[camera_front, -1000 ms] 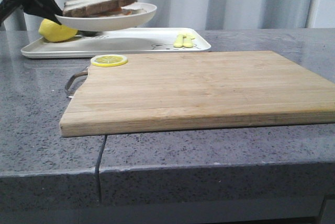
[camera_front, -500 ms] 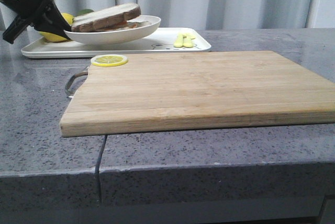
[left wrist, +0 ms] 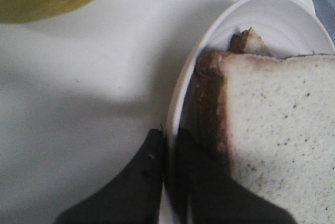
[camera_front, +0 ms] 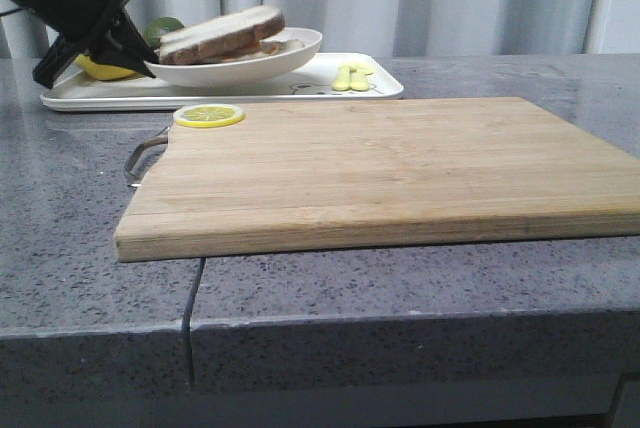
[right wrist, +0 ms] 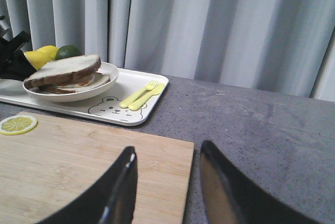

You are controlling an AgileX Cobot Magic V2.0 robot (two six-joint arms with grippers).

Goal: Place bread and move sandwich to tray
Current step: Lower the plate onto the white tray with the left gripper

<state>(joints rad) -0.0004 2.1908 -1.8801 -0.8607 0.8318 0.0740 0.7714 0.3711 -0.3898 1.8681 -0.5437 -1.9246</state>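
The sandwich (camera_front: 222, 34), topped by a thick pale bread slice (left wrist: 282, 130), lies on a round white plate (camera_front: 250, 66). My left gripper (camera_front: 143, 56) is shut on the plate's left rim (left wrist: 209, 41), one finger (left wrist: 149, 156) outside and one inside. The plate sits low over the white tray (camera_front: 300, 86), tilted slightly; I cannot tell if it touches. In the right wrist view the sandwich (right wrist: 63, 72) and the bear-marked tray (right wrist: 149, 90) are far off. My right gripper (right wrist: 167, 153) hangs open and empty above the cutting board's right edge.
A wooden cutting board (camera_front: 380, 168) fills the near table, with a lemon slice (camera_front: 208, 115) at its far left corner. On the tray lie a yellow fork and spoon (camera_front: 351, 76), a lemon (camera_front: 100, 70) and a lime (camera_front: 165, 26). Curtains hang behind.
My left gripper has carried the plate with the sandwich to the right and lower over the tray. The lime has come into view behind it.
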